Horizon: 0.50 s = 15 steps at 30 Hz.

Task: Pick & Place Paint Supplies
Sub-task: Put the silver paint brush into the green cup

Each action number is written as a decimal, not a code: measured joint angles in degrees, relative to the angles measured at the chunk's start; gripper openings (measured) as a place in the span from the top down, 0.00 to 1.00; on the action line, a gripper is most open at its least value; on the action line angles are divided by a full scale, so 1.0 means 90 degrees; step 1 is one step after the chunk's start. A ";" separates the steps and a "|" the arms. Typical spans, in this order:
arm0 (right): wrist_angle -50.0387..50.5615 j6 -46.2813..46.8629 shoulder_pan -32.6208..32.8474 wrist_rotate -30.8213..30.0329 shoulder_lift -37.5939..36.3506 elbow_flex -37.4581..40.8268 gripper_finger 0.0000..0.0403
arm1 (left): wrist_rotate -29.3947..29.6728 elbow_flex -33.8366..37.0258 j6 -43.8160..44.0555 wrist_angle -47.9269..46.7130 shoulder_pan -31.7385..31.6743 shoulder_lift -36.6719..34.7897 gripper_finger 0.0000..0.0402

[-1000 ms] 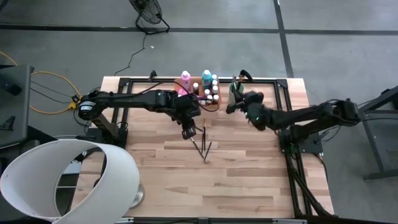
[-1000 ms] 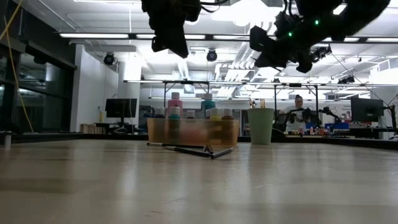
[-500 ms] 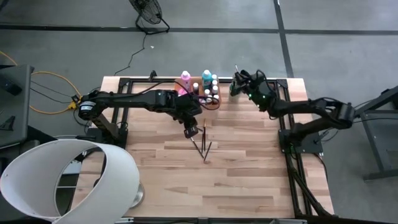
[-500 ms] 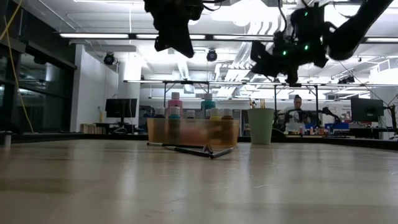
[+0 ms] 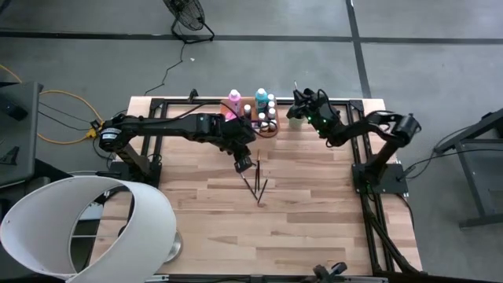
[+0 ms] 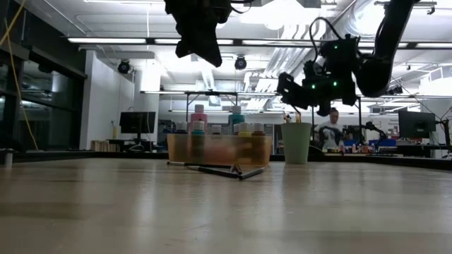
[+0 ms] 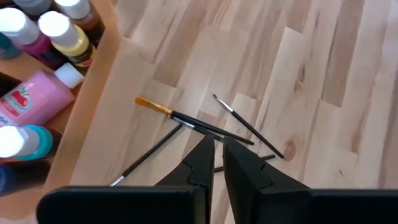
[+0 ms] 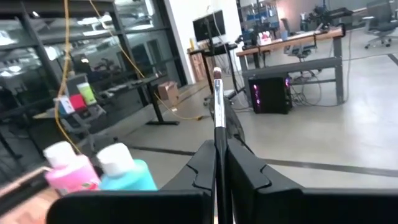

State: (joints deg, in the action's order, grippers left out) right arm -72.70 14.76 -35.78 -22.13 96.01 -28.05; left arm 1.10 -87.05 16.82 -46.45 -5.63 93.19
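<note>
a large lit hall with desks and monitors is seen beyond the bench (image 5: 299, 228), whose near half is bare wood with open room. the orange tray (image 5: 259, 126) is set at the far edge, and paint bottles (image 5: 263, 106) with white caps are stood inside it; a pink bottle (image 5: 234, 100) and a teal bottle (image 5: 261, 97) are seen at its far side. the light green cup (image 6: 296, 143) is placed just beside the tray, near the far edge. loose paintbrushes (image 5: 257, 182) are left crossed on the wood near the middle, close in front of the tray. the left tool (image 5: 242, 164) is held above these brushes with its fingers nearly together and nothing between them. the right tool (image 5: 299, 104) is raised over the cup, and a paintbrush (image 8: 217, 118) is gripped roughly level between its closed fingers, bristles pointing away from the wrist.
</note>
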 joint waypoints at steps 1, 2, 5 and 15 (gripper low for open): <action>-0.0009 -0.0001 -0.0030 0.0014 0.0081 0.0000 0.97 | 0.0042 0.0000 0.0000 0.0000 0.0000 0.0000 0.92; -0.0013 -0.0002 -0.0048 0.0017 0.0145 0.0000 0.97 | 0.0066 0.0000 0.0002 0.0000 0.0000 0.0000 0.92; -0.0124 -0.0099 -0.0061 -0.0002 0.0247 0.0000 0.97 | 0.0080 0.0000 0.0001 0.0000 0.0000 0.0000 0.92; -0.0289 -0.0542 -0.0284 0.0134 0.0289 -0.0002 0.96 | 0.0163 0.0000 0.0005 0.0002 0.0000 0.0002 0.92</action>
State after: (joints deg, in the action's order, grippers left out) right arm -75.31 9.89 -38.33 -20.93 98.61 -28.08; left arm 2.57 -87.05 16.86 -46.44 -5.63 93.21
